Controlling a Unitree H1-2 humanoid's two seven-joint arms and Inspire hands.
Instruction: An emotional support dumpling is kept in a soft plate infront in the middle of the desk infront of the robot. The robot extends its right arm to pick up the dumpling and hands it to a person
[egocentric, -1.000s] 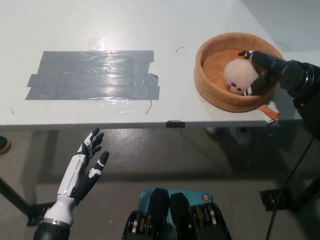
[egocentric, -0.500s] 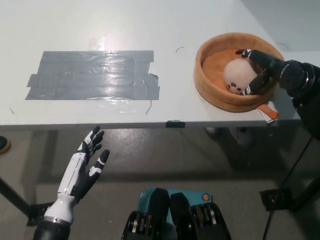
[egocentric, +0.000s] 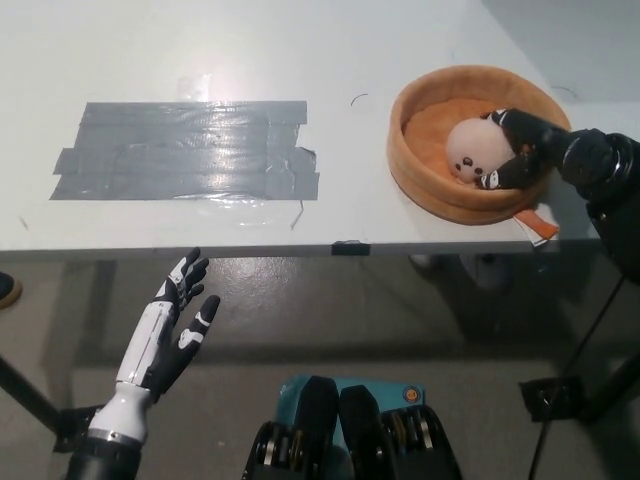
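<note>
Since the earlier frames I see the black right hand (egocentric: 525, 150) has slid a little lower and to the right inside the soft orange plate (egocentric: 425, 180), and the dumpling (egocentric: 476, 148) has stayed in nearly the same place, at most turning slightly. The hand's fingers are curled around the dumpling's right side, one above it and the others below near its small dark face marks, so I read the hand as closed on it. The dumpling sits inside the plate, not lifted clear as far as I can tell. The plate is on the white desk (egocentric: 200, 50), close to its front edge at my right, with an orange tag (egocentric: 540, 224) poking out beneath it. A patch of grey tape strips (egocentric: 185, 150) lies well apart to the left. My white left hand (egocentric: 165, 340) rests below the desk edge, fingers spread, holding nothing.
</note>
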